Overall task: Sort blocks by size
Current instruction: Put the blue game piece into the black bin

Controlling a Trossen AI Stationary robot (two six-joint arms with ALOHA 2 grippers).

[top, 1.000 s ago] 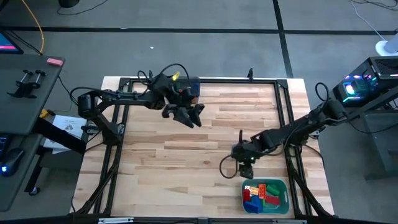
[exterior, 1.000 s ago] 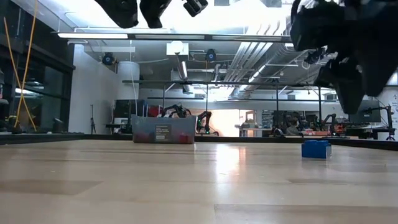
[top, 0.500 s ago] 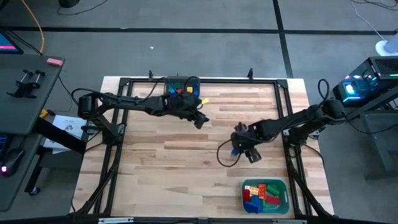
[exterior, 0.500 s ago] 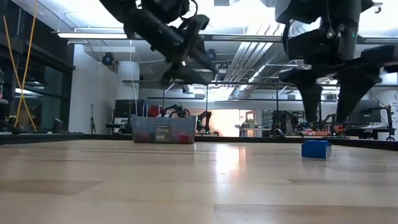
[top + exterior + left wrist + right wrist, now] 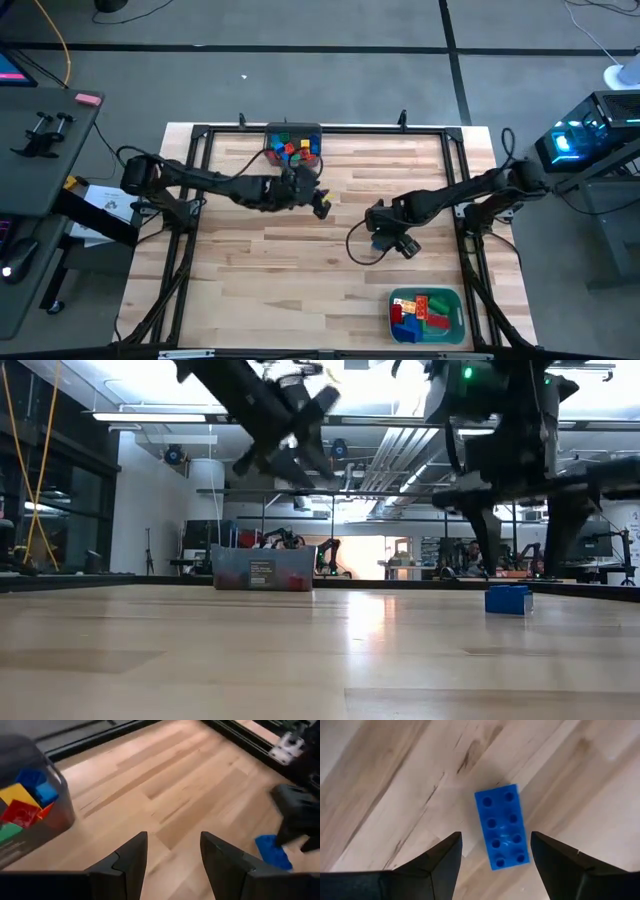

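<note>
A dark grey bin (image 5: 293, 147) at the desk's (image 5: 300, 270) far edge holds mixed blocks (image 5: 292, 149); a teal tray (image 5: 428, 314) near the front holds red, green and blue ones. The right pincer (image 5: 495, 852) hovers, fingers apart and empty, over a long blue block (image 5: 502, 826) lying flat. The left pincer (image 5: 172, 852), open and empty, hangs beside the bin.
</note>
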